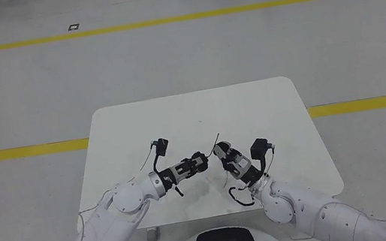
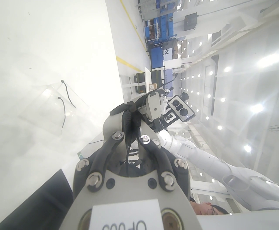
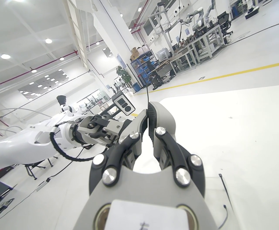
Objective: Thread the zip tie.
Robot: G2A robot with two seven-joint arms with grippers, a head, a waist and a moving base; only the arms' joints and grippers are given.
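Note:
My right gripper (image 3: pixel 148 109) is shut on a thin black zip tie (image 3: pixel 147 93), whose free end sticks straight out past the fingertips. From above, that zip tie (image 1: pixel 217 141) rises from the right gripper (image 1: pixel 221 151) over the near middle of the white table (image 1: pixel 251 104). My left gripper (image 1: pixel 199 159) sits tip to tip with it, a little to its left. In the left wrist view the left gripper (image 2: pixel 130 128) looks shut, with a thin black strand (image 2: pixel 127 156) running back between its fingers; the pads themselves are hidden. The right gripper (image 2: pixel 152 106) is just beyond it.
Two spare zip ties (image 2: pixel 68 94) (image 2: pixel 63 112) lie on a clear tray (image 2: pixel 39 109) on the table near the arms. The spare ties (image 3: pixel 224 187) also show beside my right gripper. The table's far half is bare apart from small specks.

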